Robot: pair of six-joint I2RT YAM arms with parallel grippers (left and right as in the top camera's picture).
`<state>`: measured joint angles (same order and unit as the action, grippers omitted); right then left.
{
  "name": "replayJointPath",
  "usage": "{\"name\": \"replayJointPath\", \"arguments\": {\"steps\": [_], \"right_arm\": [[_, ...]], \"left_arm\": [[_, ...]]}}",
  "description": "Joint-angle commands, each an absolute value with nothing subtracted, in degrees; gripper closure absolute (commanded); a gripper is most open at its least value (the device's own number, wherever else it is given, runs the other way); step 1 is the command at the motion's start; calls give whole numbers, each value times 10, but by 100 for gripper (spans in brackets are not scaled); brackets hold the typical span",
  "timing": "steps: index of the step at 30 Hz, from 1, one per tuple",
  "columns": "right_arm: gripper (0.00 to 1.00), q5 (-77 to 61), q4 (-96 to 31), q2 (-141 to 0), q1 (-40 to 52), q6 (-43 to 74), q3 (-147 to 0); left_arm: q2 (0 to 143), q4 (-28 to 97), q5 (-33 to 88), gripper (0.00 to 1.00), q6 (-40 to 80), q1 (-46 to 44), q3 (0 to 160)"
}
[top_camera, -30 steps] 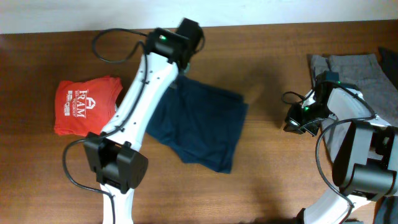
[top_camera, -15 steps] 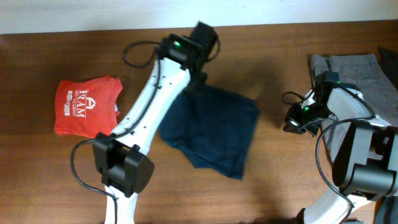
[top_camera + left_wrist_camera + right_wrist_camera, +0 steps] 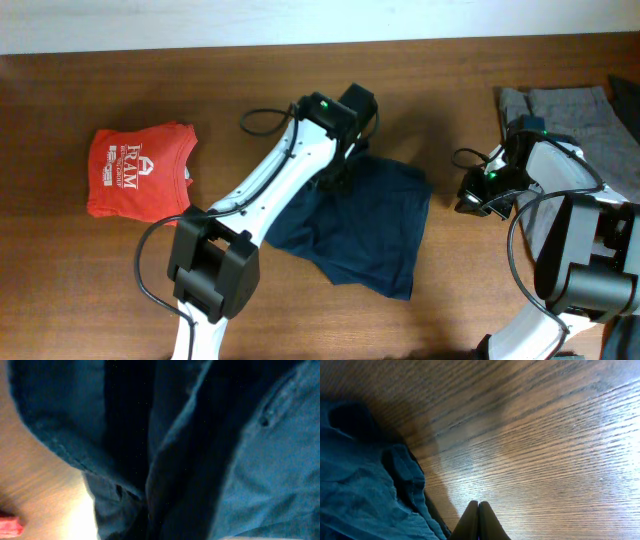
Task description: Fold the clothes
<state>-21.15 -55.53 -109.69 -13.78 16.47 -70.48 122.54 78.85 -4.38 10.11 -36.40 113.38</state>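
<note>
Robotics lab bench. Bare wood-grain table [image 3: 80, 290], plain white wall [image 3: 450, 20] behind the far edge. Left arm [image 3: 285, 168] and right arm [image 3: 575, 238], white-and-black, based at the near edge, black cable [image 3: 140, 268] looping loose. Clothes laid out: red T-shirt [image 3: 135, 172] near the left edge, navy shorts [image 3: 370, 220] mid-table, grey garments [image 3: 575, 105] at the far right corner.

Two robot arms, the left arm [image 3: 290, 185] and the right arm [image 3: 565, 165]; one table [image 3: 480, 300]; three lots of clothing: one dark blue garment [image 3: 375, 230] under the left arm's wrist; one folded red T-shirt [image 3: 140, 172] off to that arm's left; one grey heap [image 3: 585, 110] just beyond the right arm, its pieces too overlapped to count.
</note>
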Motion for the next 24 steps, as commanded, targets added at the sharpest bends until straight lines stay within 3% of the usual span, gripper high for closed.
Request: {"name": "replayJointPath", "arguments": {"steps": [1,7,14,19,24], "right_arm": [[96,-219,-562,-1095,-135,163,-703],[96,-219,-561,-1095,-135,158,-703],[96,-219,-562,-1095,-135,158,-703],[96,-219,-561,-1095,-135,158,-703],[96,-219,-561,-1095,-135,158,-703]], "left_arm": [[1228,863,-102,100,107,-340,1250],[1227,966,-194,100,59,-301,1411],[1220,967,-191,100,13,-266,1443],[1220,962,-149,100,22,-279,1442],[1225,958,-24,100,55,-317,1442]]}}
